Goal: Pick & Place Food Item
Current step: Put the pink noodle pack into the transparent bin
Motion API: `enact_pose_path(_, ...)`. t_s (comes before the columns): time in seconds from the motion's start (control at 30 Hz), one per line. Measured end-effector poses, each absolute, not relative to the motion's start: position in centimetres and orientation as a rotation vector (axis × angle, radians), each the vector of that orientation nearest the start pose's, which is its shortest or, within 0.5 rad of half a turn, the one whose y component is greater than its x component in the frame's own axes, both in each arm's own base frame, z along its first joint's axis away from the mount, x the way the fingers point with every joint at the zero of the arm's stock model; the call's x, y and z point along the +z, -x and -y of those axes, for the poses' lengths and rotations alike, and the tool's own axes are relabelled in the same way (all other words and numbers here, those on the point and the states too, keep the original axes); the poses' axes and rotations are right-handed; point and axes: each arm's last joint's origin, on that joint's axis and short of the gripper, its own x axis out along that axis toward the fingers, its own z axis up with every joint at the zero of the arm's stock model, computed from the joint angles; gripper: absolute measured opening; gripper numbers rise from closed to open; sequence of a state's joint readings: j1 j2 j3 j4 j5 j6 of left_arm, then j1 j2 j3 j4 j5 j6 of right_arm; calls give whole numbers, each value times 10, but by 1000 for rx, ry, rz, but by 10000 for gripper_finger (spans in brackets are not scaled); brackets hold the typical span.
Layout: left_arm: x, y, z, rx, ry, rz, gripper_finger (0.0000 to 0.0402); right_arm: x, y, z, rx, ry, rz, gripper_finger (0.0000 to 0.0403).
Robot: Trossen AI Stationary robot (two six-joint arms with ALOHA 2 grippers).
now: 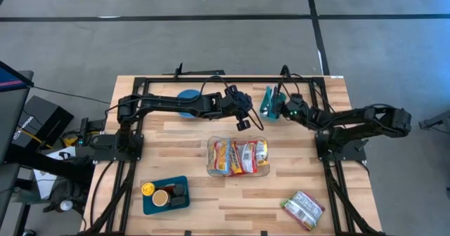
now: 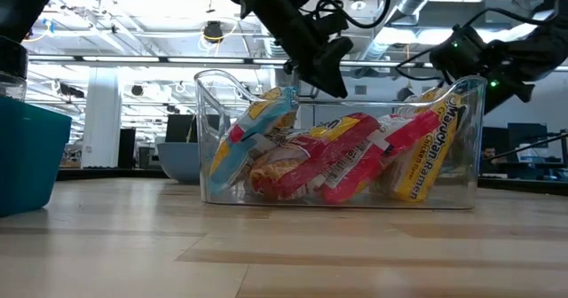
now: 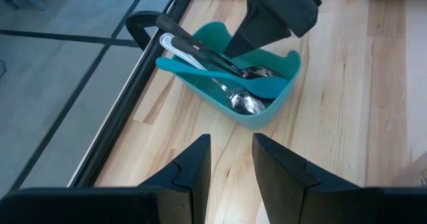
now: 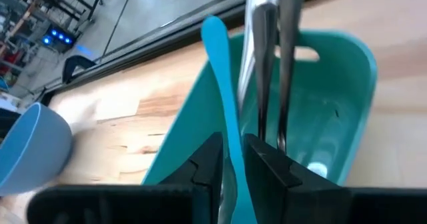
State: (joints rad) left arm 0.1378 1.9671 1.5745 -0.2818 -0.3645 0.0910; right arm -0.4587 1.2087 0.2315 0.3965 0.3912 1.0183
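- My right gripper (image 4: 230,161) is empty, just over a teal spatula (image 4: 223,111) inside the teal caddy (image 3: 267,107).
- My left gripper (image 3: 230,161), fingers slightly apart and empty, hovers near the caddy.

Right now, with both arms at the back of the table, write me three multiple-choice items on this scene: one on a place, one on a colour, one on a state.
1. Where does the clear plastic bin of ramen packets sit?
A. mid-table
B. back left corner
C. off the table

2. What colour is the utensil caddy holding the metal spoons?
A. red
B. teal
C. white

3. What is between the right gripper fingers?
A. a ramen packet
B. nothing
C. a flat teal utensil

Answers: 1 A, the high view shows the bin mid-table, in front of both arms. 2 B, the left wrist view shows a teal caddy. 3 B, the right wrist view shows the teal handle beyond the fingers, not between them.
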Motion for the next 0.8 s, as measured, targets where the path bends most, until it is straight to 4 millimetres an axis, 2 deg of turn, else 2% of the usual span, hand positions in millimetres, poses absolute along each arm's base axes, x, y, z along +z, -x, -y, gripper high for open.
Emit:
enact_pose_path(0.37,245,-436,-69,442,-171,-762,104,133,-170,98,-1035,-826,-173,56)
enact_pose_path(0.8,242,-434,-43,368,-226,-825,104,139,-169,97,-1007,-786,-175,56)
